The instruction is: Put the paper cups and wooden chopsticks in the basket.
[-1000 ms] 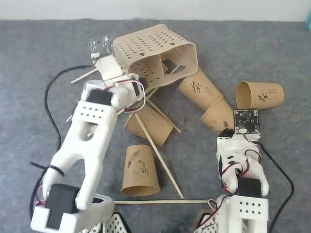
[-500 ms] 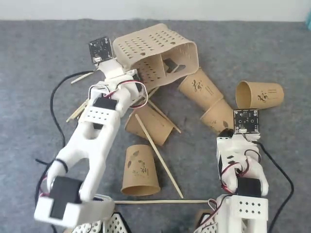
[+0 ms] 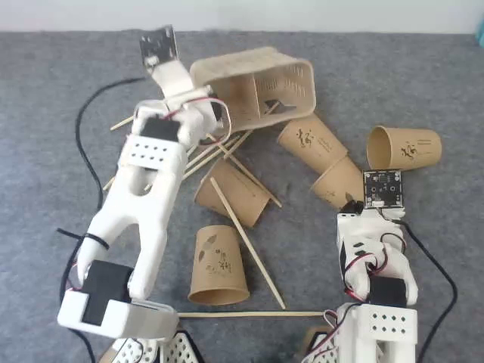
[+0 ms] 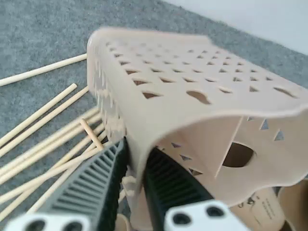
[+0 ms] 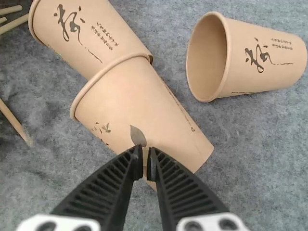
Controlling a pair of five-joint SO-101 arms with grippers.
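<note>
While the left gripper (image 4: 134,153) is clenched on one wall of the basket (image 3: 261,79), with one jaw on each side of it, we see that the basket is tipped on its side at the far part of the grey table (image 3: 423,68). Several wooden chopsticks (image 4: 57,156) lie loose on the table just beside the basket. A long chopstick (image 3: 247,242) lies near the middle, and another one (image 3: 249,314) lies along the near edge. The right gripper (image 5: 144,166) has its jaws pressed almost together and grasps nothing. Its tips are just beside a paper cup (image 5: 144,120) that lies on its side, close against a second lying cup (image 5: 82,33). A third cup (image 5: 245,55) lies near them. We find also a fourth cup (image 3: 218,265) lying with its mouth toward the near edge and a fifth cup (image 3: 231,195) lying in the middle, all outside the basket.
</note>
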